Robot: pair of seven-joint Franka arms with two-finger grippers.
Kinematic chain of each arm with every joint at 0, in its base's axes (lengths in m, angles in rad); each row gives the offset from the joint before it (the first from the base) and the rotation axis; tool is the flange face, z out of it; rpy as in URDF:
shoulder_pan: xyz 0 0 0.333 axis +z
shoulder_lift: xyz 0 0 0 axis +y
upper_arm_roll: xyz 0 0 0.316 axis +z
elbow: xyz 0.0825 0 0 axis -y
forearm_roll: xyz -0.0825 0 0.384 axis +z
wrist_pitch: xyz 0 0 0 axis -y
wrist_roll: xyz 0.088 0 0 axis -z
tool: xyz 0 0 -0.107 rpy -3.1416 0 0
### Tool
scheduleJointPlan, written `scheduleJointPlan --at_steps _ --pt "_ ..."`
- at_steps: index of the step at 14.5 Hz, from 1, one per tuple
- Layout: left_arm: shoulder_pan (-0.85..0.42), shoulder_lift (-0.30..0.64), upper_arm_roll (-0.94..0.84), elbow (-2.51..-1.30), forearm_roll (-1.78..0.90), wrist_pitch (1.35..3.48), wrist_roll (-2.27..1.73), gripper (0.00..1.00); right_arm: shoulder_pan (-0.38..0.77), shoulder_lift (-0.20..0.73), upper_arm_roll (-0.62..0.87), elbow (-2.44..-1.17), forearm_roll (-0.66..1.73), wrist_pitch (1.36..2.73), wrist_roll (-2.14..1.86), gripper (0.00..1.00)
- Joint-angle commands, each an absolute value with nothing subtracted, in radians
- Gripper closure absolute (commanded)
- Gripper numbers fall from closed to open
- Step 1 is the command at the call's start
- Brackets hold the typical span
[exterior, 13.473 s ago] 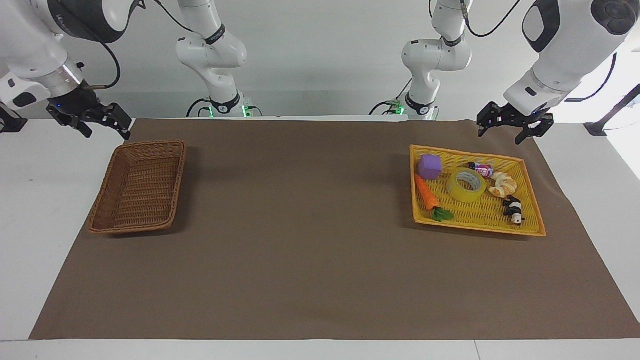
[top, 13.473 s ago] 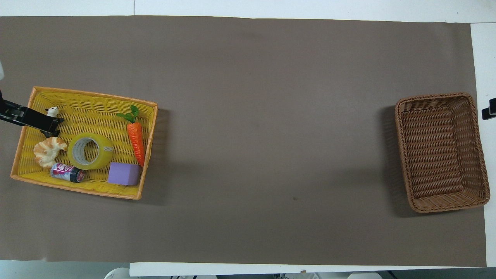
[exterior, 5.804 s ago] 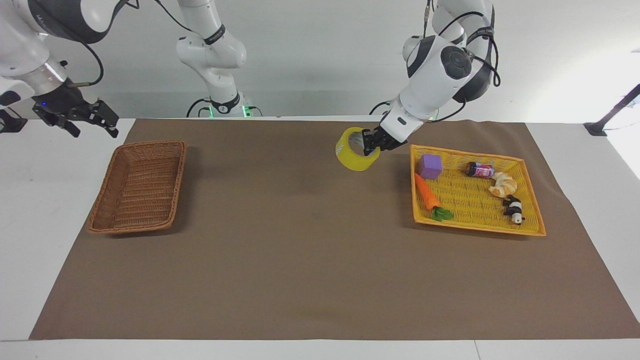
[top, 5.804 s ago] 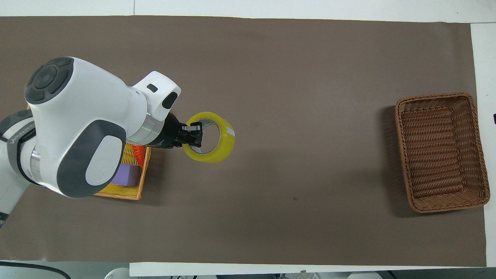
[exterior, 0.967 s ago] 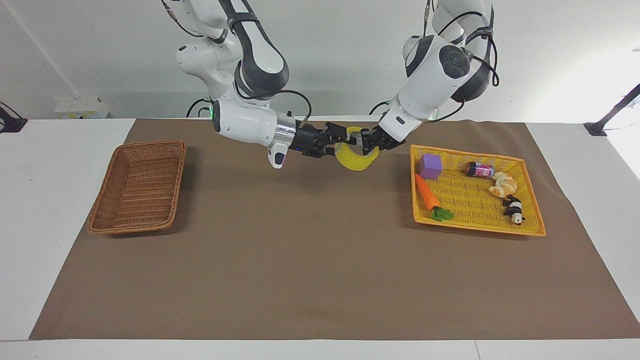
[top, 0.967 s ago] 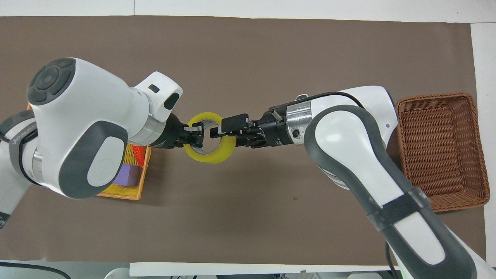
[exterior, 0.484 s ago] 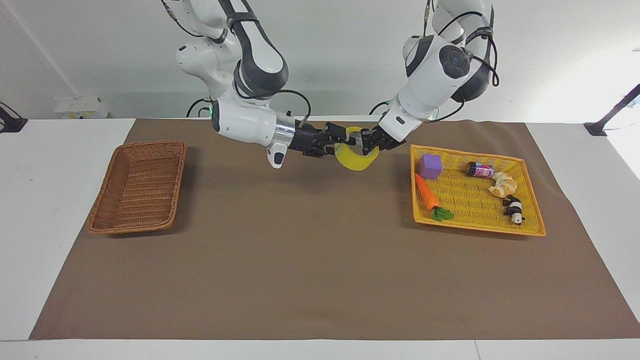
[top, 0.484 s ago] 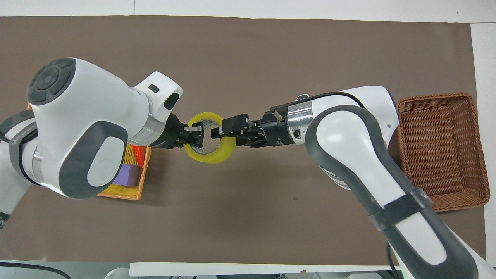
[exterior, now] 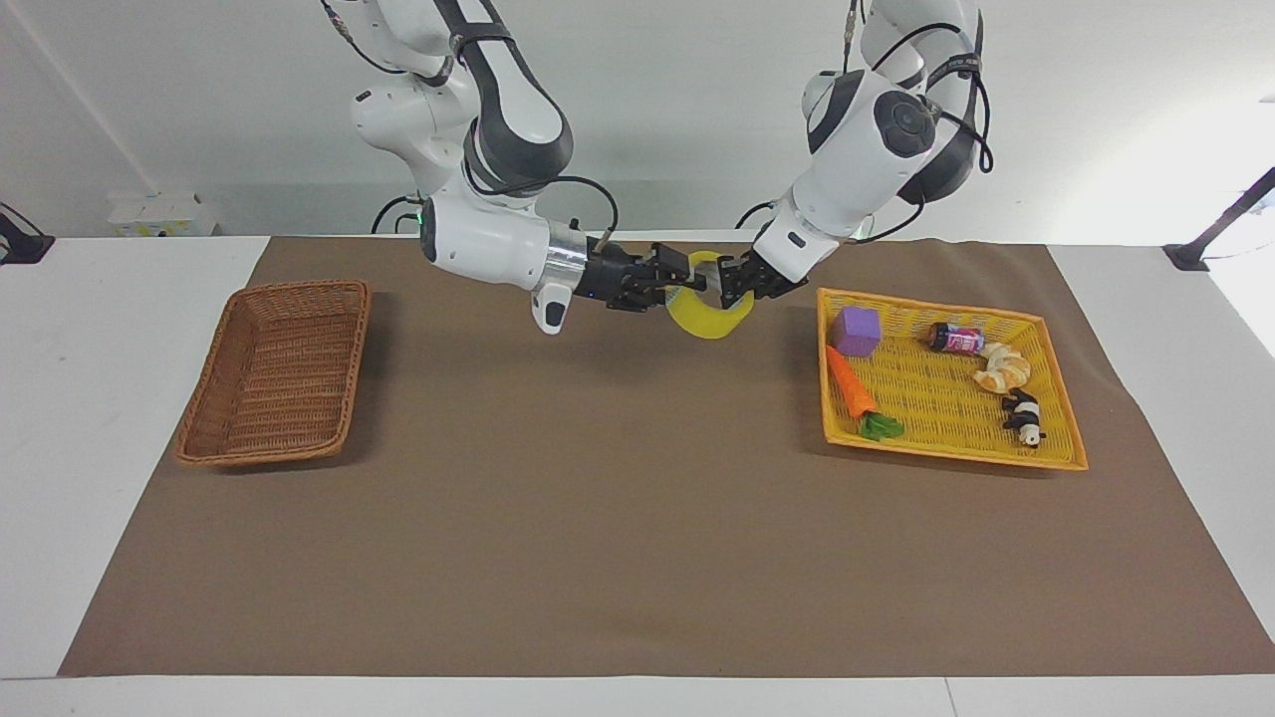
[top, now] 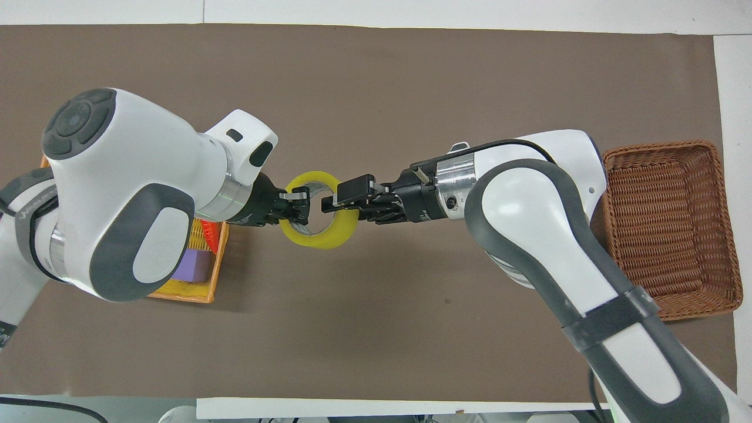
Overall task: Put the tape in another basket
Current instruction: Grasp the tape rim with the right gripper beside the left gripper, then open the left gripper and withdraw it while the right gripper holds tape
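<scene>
The tape (exterior: 709,321), a yellow roll with a white core, hangs in the air over the brown mat between the two baskets; it also shows in the overhead view (top: 318,238). My left gripper (exterior: 732,283) is shut on the roll's wall at the side toward the yellow tray, also seen from overhead (top: 298,205). My right gripper (exterior: 685,279) is at the roll's other side, right against its wall, and shows overhead too (top: 335,200). The dark brown wicker basket (exterior: 354,339) stands empty at the right arm's end of the table (top: 670,229).
The flat yellow tray basket (exterior: 946,453) sits at the left arm's end of the table. It holds a purple cube (exterior: 857,332), a toy carrot (exterior: 852,383), a small can (exterior: 956,339), a croissant (exterior: 1001,368) and a panda figure (exterior: 1024,418).
Earlier the left gripper lifted the tape out of the yellow tray and the right arm came in to meet it. Over the last second both grippers and the tape have barely shifted.
</scene>
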State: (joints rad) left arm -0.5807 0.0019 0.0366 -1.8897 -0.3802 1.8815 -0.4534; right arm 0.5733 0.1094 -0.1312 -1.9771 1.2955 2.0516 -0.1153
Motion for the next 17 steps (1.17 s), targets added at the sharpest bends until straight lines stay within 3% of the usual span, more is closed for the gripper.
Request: scheduleJointPlan --at_steps 1,2,6,9,13,17 --pt "-0.595 -0.009 0.051 -1.878 -0.371 1.871 -0.453 0.13 0.566 0.087 -0.133 -2.002 1.287 2.039 -0.117 0.87" --pt "-0.595 -0.018 0.051 -1.873 -0.368 1.874 -0.456 0.01 0.566 0.087 -0.133 -2.002 1.287 2.039 -0.118 0.88" --pt "-0.569 -0.08 0.063 -1.824 -0.368 1.806 -0.454 0.0 0.566 0.087 -0.133 -2.002 1.289 2.037 -0.115 0.88" --pt "-0.468 -0.1 0.063 -1.744 -0.354 1.675 -0.451 0.0 0.523 0.069 -0.138 -2.002 1.282 2.013 -0.12 0.88" --pt "-0.252 -0.121 0.061 -1.808 -0.132 1.661 -0.347 0.0 0.323 0.066 -0.14 -1.994 1.159 1.832 -0.195 0.88" --pt "0.007 -0.132 0.061 -1.832 -0.114 1.678 -0.134 0.0 0.082 0.066 -0.141 -1.99 1.042 1.672 -0.299 0.87"
